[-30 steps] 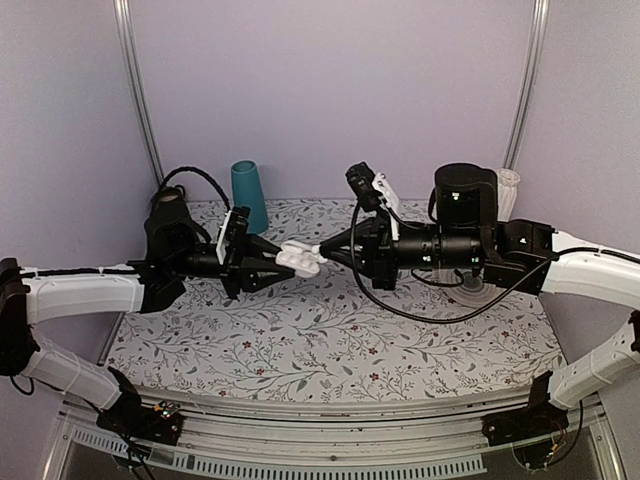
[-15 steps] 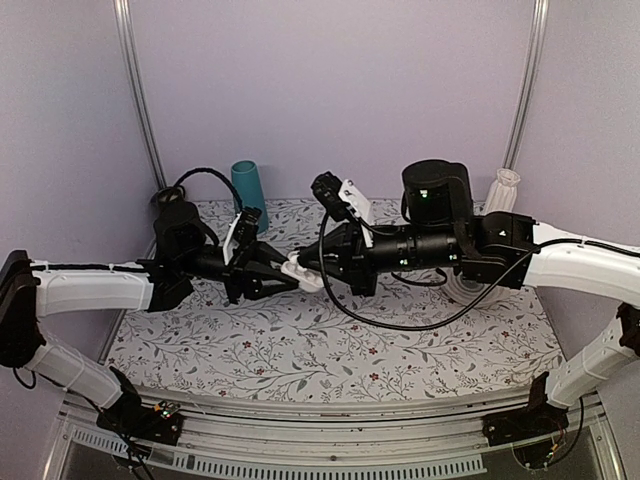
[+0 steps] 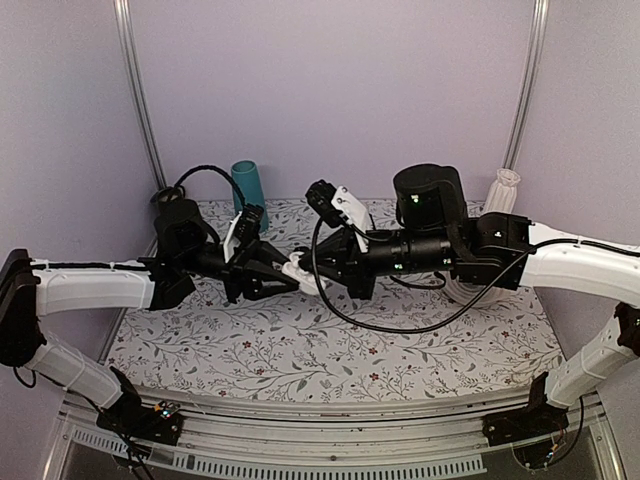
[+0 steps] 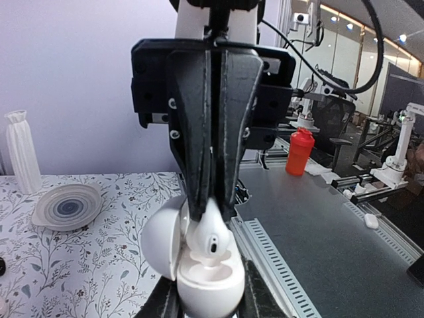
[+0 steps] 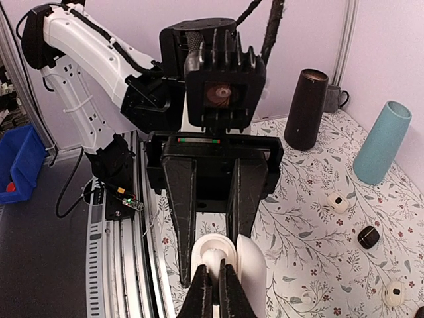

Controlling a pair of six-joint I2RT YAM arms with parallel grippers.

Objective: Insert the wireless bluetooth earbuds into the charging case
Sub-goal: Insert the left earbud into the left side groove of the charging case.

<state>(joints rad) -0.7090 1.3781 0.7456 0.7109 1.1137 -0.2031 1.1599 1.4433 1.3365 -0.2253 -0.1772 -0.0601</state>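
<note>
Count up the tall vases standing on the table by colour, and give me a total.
Teal vase: 1
Dark vase: 1
White vase: 1
Total: 3

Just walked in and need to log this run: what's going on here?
Both arms meet in the air above the table. The left gripper clamps the open charging case. The right gripper pinches one earbud and holds it at the case's opening, lower end going in, not fully seated.
</note>
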